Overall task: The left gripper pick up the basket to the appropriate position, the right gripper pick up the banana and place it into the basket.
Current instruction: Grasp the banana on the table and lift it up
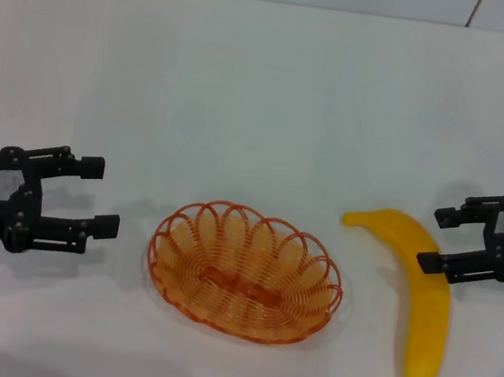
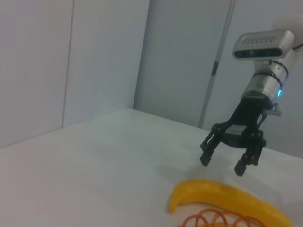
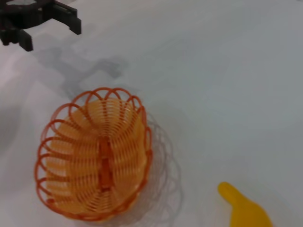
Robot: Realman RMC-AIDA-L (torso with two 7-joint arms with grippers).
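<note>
Though cropped at either wrist: whole banana (image 1: 418,299), basket (image 1: 245,270), 2 spread tools, left (image 1: 105,197), right (image 1: 431,238).

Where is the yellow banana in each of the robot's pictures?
Head view: the banana lies on the white table, right of the basket, by the open right gripper.
Left wrist view: low down, under the right gripper.
Right wrist view: only its tip shows in a corner.
Shared landmark: the orange basket appears in all three.

We see a plain white counter (image 1: 274,106) under even light; behind the counter stand pale grey wall panels (image 2: 94,56) split by thin vertical seams.
</note>
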